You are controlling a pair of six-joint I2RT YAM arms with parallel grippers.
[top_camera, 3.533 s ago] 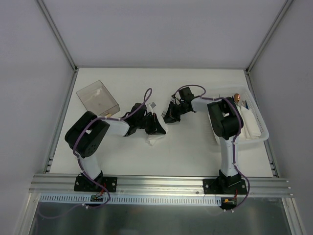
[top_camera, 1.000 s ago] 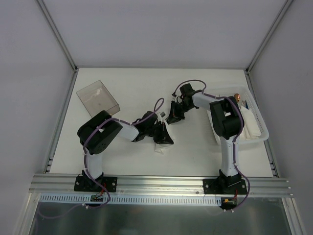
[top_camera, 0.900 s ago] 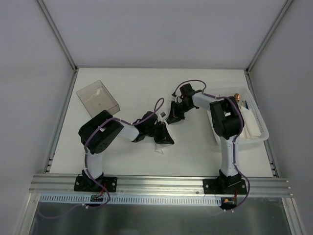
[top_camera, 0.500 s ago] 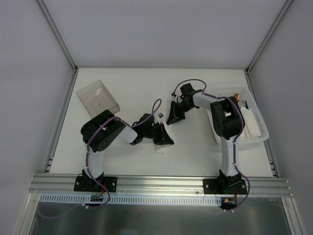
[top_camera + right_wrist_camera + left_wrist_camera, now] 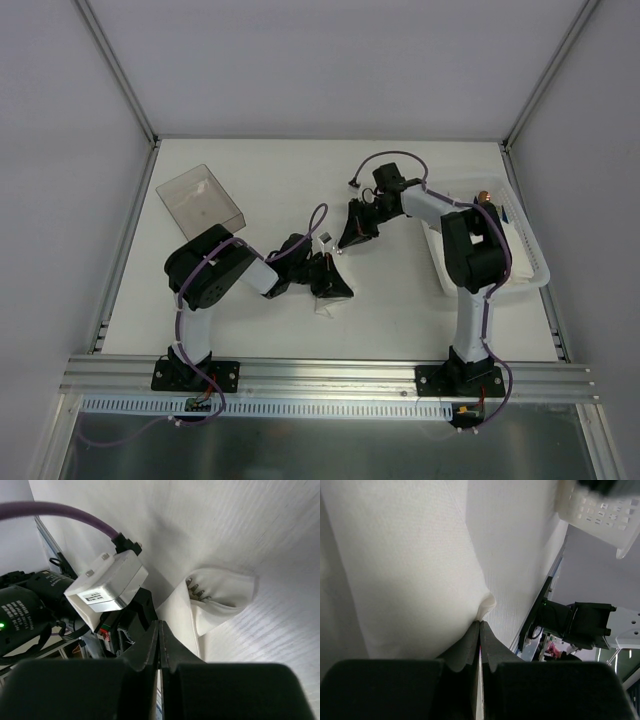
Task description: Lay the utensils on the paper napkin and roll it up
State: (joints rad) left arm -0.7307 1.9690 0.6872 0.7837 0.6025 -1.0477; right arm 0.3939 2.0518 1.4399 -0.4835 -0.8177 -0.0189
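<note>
Top view: both arms reached into the middle of the table (image 5: 400,310). The left gripper (image 5: 331,281) lay low at centre frame, the right gripper (image 5: 352,233) just above and to the right of it, close but apart.

The paper napkin (image 5: 220,600) sat on the table under the left gripper. A white end stuck out below the gripper in the top view. In the right wrist view it was curled into a loose roll at centre right, with the utensils (image 5: 196,589) inside. Only a few metal tines showed at the open end.

Left wrist view: fingers pressed together, with the napkin's edge running down into the seam where they met. They seemed clamped on it.

Right wrist view: fingers together, nothing between them, and clear of the roll.

A clear plastic box (image 5: 200,200) stood at upper left and a white tray (image 5: 533,262) at right.
</note>
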